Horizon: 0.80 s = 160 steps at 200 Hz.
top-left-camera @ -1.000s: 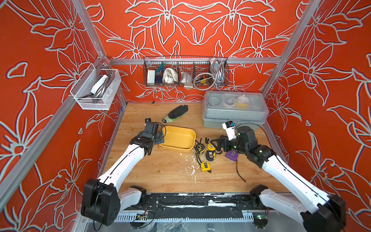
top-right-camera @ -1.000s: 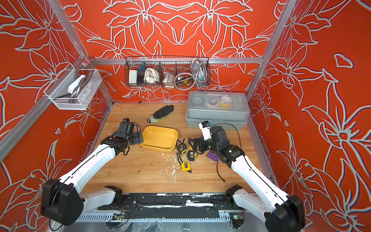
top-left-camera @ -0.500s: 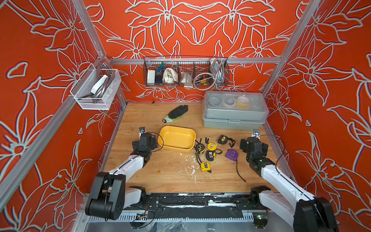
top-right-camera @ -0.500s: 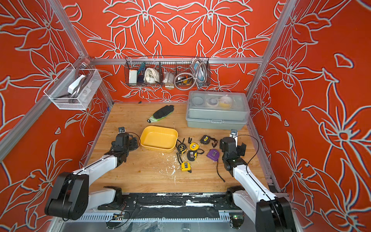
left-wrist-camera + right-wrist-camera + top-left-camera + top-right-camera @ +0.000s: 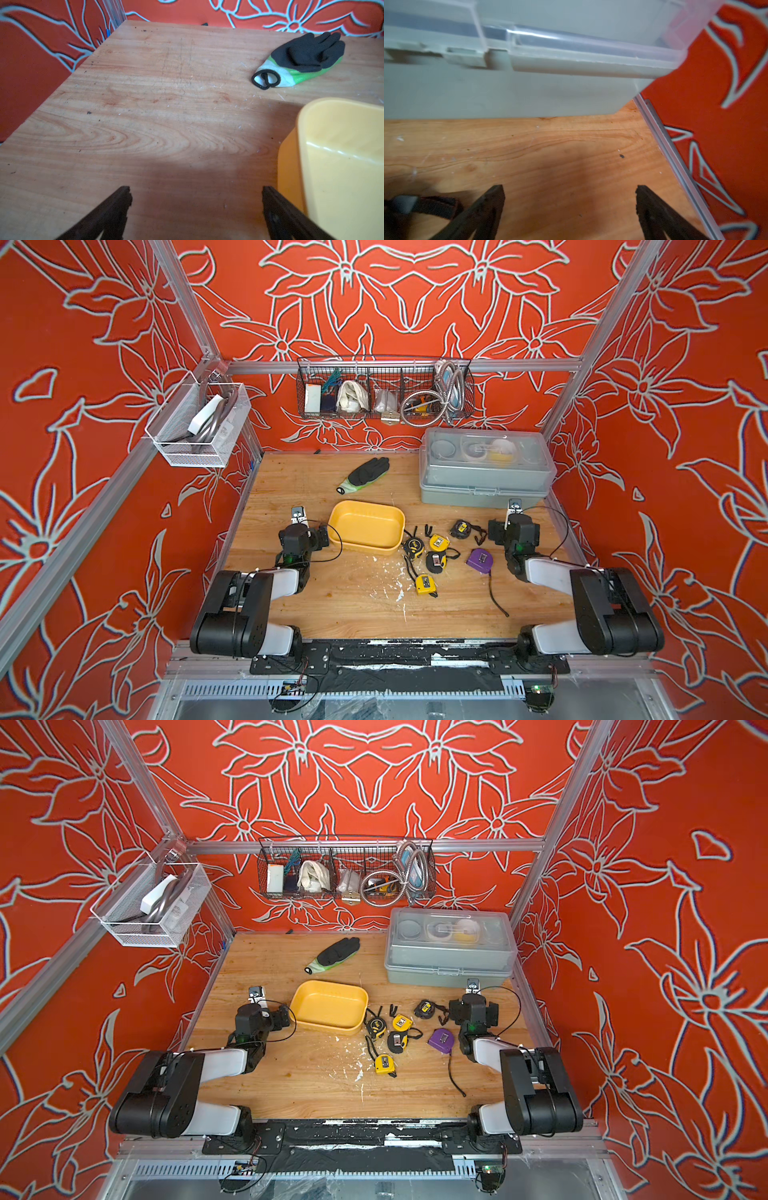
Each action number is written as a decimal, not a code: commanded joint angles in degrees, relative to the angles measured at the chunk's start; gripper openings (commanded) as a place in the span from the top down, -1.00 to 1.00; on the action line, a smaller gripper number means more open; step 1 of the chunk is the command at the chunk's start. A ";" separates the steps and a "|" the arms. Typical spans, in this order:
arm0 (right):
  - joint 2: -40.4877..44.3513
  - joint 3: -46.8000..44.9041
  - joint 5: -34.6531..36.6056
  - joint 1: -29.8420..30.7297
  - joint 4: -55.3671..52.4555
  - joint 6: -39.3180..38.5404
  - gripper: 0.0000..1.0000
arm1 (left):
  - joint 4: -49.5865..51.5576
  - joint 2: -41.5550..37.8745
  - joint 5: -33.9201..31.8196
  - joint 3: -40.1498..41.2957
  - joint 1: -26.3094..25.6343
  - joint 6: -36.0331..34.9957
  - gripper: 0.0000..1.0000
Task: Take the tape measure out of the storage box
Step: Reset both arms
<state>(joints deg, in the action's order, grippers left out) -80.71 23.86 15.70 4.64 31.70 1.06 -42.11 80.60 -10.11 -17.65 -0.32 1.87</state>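
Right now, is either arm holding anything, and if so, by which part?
Nothing is held. The left gripper and right gripper both stand open, with only bare table between their fingers.

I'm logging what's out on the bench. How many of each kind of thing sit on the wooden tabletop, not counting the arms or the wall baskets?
tape measures: 6
yellow box: 1
glove: 1
grey toolbox: 1
Total: 9
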 commanded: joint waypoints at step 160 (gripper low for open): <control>0.15 -6.46 -16.31 -2.23 15.45 -4.48 -0.99 | -2.90 0.22 1.92 0.16 0.30 -0.46 -1.00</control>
<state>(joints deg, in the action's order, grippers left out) -80.58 17.32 0.01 2.85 45.91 -2.76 -43.86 80.60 -8.88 -17.67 -0.32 1.87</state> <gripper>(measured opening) 0.995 0.998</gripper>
